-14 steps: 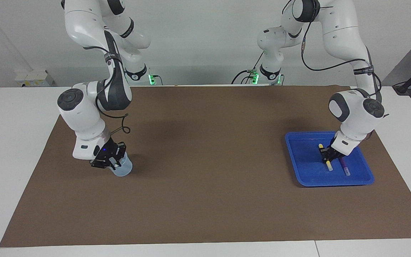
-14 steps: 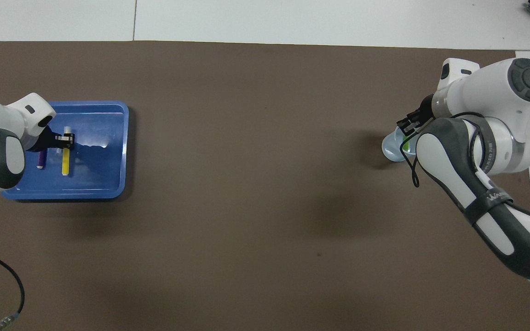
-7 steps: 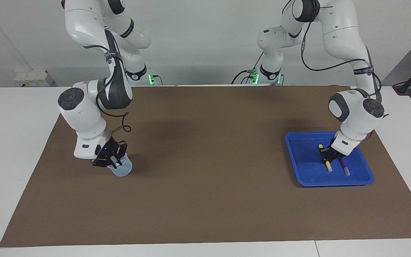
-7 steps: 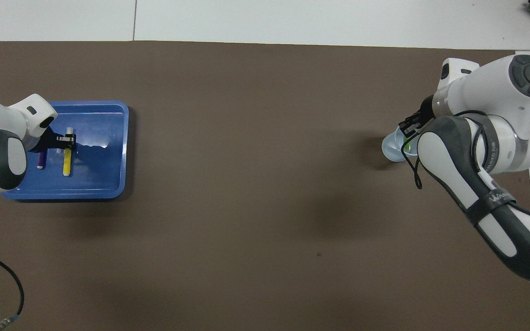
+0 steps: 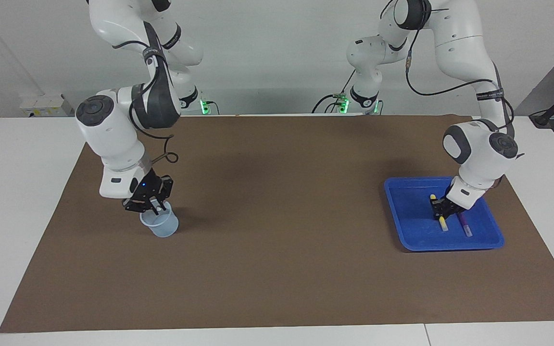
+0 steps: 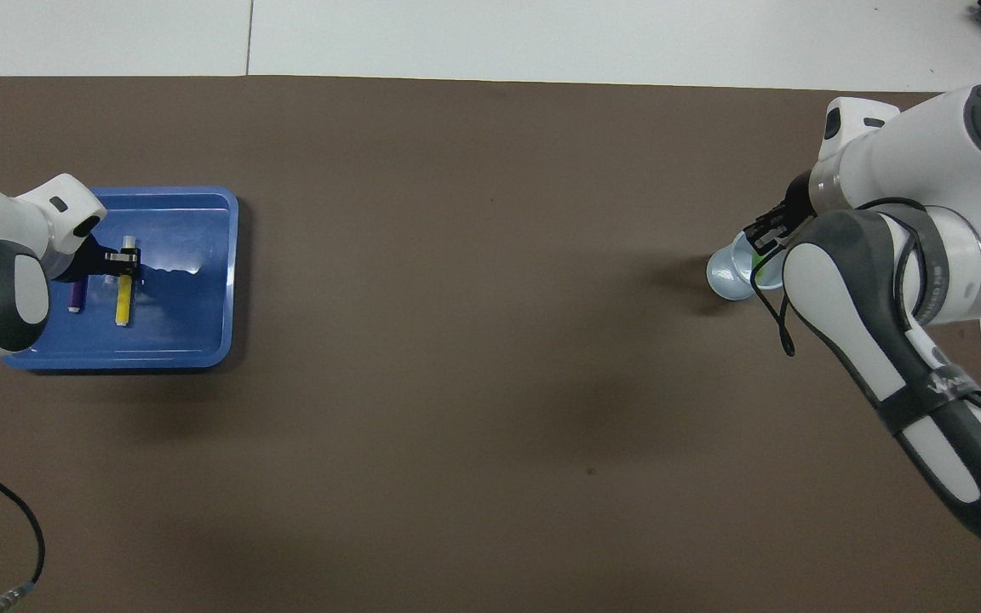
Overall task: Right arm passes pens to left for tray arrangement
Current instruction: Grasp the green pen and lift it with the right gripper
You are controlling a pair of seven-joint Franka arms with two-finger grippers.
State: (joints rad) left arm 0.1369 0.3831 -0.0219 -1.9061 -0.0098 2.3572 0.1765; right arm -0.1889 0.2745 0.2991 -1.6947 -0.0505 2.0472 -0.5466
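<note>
Down low, left claw [image 5: 438, 210] straddles yellow pen [image 5: 439, 216] (grip unclear); right claw [image 5: 149, 207], pinched closed, hangs over cup [image 5: 160, 225].

**Open mat in the middle, both ends taken**

The brown mat [image 5: 277, 250] lies bare between cup [image 5: 160, 225] and blue tray [image 5: 409, 226]. The right gripper [image 5: 148, 206] blocks the cup's mouth; the left gripper [image 5: 440, 207] crowds the tray's pens [image 5: 443, 222].
</note>
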